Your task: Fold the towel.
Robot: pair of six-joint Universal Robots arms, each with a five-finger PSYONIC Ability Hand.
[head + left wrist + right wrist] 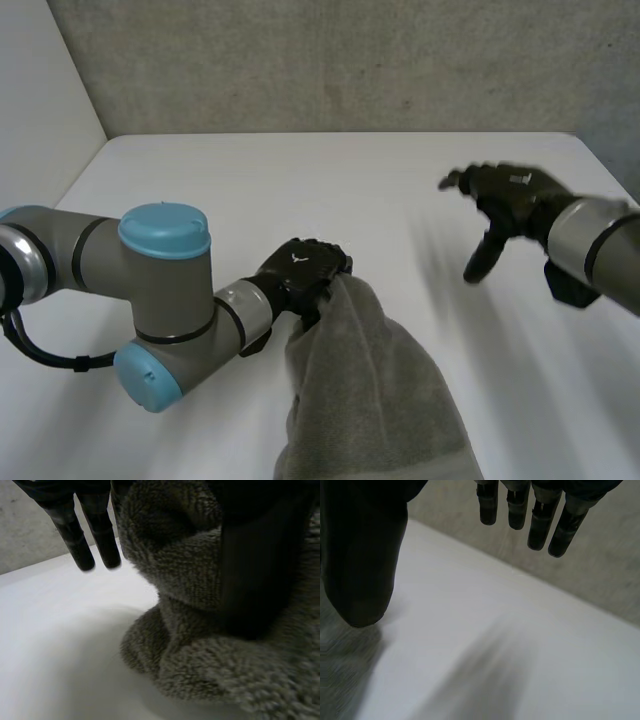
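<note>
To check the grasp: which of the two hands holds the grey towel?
The left hand: it grips the grey towel at its raised end. The right hand is open, apart from it.

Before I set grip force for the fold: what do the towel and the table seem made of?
Towel: probably grey terry cloth, matte; looped, fuzzy pile shows where the left hand holds it. Table: smooth white top, maybe laminate or painted board; even, seamless surface, exact material unclear.
</note>
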